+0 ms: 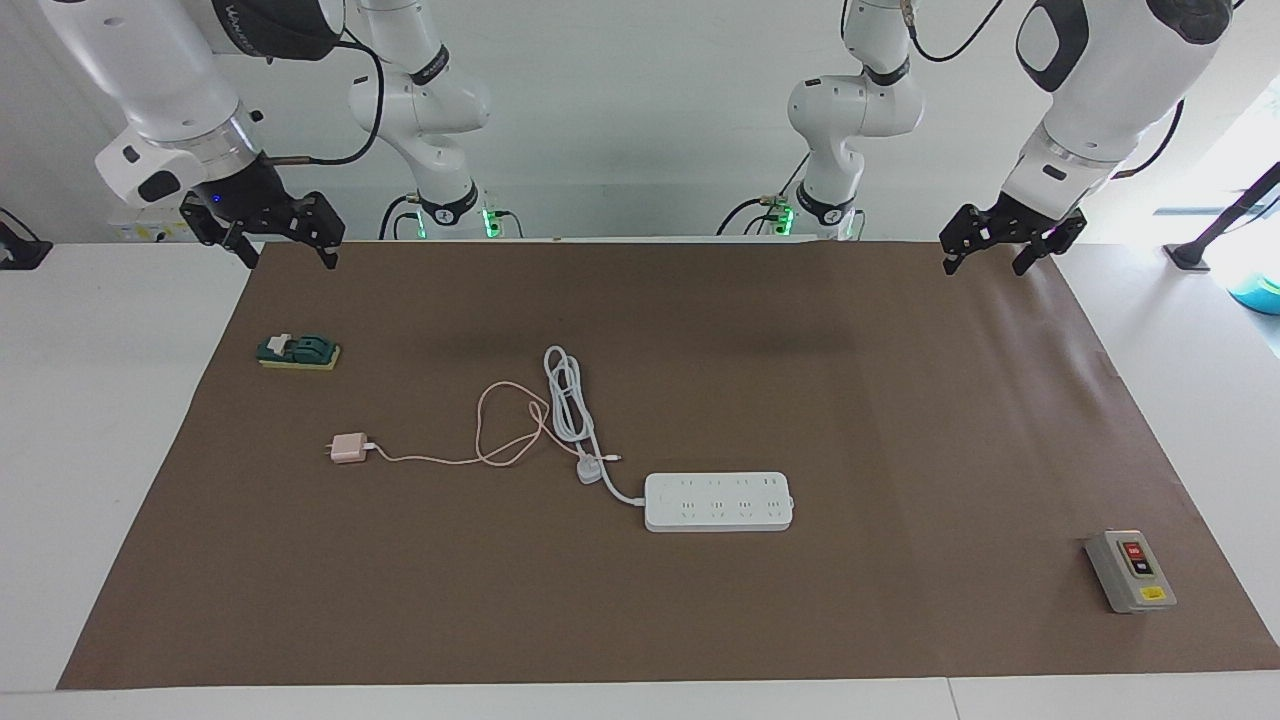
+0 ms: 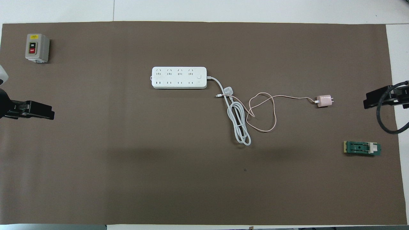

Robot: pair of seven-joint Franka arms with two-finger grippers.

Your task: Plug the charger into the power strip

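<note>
The white power strip point(image 1: 718, 502) point(image 2: 179, 77) lies flat mid-mat with its sockets facing up. Its thick white cord is coiled beside it, on the side nearer to the robots. The pale-pink charger point(image 1: 349, 448) point(image 2: 324, 101) rests on the mat toward the right arm's end. Its thin pink cable point(image 1: 500, 430) point(image 2: 271, 105) loops back to the white cord. My right gripper point(image 1: 288, 258) point(image 2: 370, 101) hangs open and empty over the mat's edge at its own end. My left gripper point(image 1: 985, 268) point(image 2: 48, 112) is also open and empty, raised over the mat's edge at the left arm's end.
A grey box with red and black buttons point(image 1: 1130, 570) point(image 2: 37, 48) stands at the mat's corner farthest from the robots at the left arm's end. A green switch block point(image 1: 298, 351) point(image 2: 362, 148) lies nearer to the robots than the charger. The brown mat point(image 1: 900, 420) covers the table.
</note>
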